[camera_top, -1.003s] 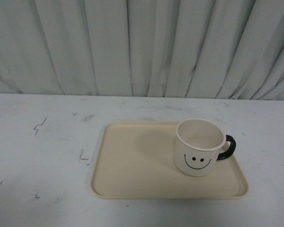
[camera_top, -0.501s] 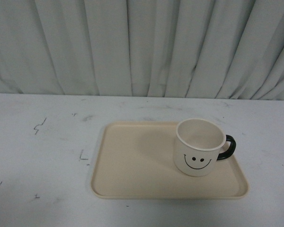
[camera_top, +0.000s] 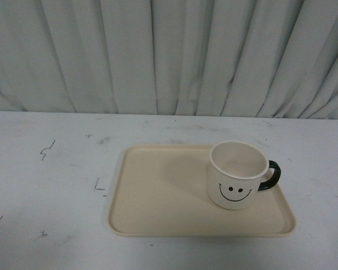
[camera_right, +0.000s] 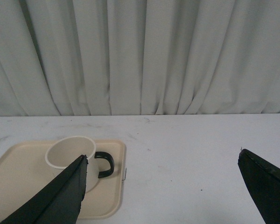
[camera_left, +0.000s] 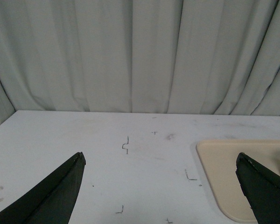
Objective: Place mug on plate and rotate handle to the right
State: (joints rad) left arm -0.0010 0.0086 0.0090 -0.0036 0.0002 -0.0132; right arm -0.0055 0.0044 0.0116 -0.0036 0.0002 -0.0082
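The cream-white mug (camera_top: 236, 175) stands upright on the right part of the beige plate (camera_top: 158, 191), its smiley face towards me. Its black handle (camera_top: 272, 175) points right. Neither arm shows in the front view. In the right wrist view the mug (camera_right: 70, 151) and handle (camera_right: 105, 164) sit on the plate (camera_right: 14, 163); my right gripper (camera_right: 161, 161) is open, empty and held back from the mug. In the left wrist view my left gripper (camera_left: 159, 161) is open and empty over bare table, with the plate's corner (camera_left: 219, 158) beside one finger.
The white table (camera_top: 50, 185) has small dark marks to the left of the plate. A pleated grey curtain (camera_top: 169, 56) hangs along the table's far edge.
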